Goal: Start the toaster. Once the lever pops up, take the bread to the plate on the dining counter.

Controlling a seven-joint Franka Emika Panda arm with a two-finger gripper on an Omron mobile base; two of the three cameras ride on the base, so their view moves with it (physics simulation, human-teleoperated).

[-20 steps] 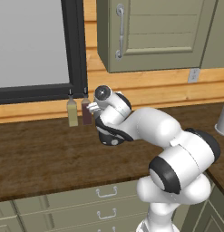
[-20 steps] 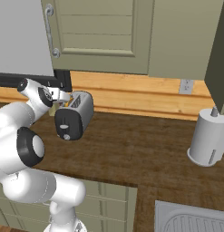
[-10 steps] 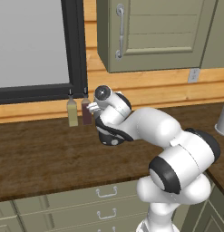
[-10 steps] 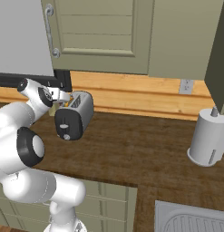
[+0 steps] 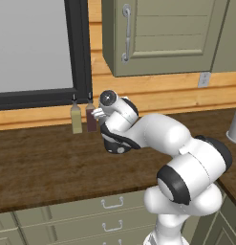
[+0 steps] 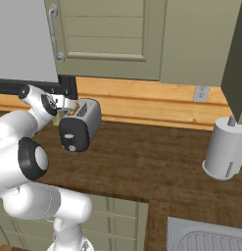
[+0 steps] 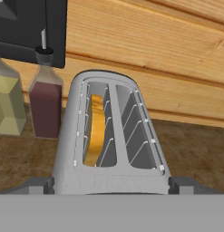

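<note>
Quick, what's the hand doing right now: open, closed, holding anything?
Hand: open and holding nothing, poised just over the toaster, with the bread sitting in the left slot.

Bread [image 7: 96, 131] in left slot of toaster [image 7: 111, 136], frame centre; two bottles [image 7: 45, 97] left, against wall.

My two base cameras sit behind me, one to each side, looking forward and down at the worktop [image 6: 157, 166] along the wood-panelled wall. The left one sees my arm from the back; the right one faces the black end panel of the toaster [image 6: 79, 125]. My hand camera looks along my fingers [image 7: 188, 185], close above the toaster's slots, with two bottles [image 7: 46, 100] beyond my left fingertip. The left base view shares those bottles.
</note>
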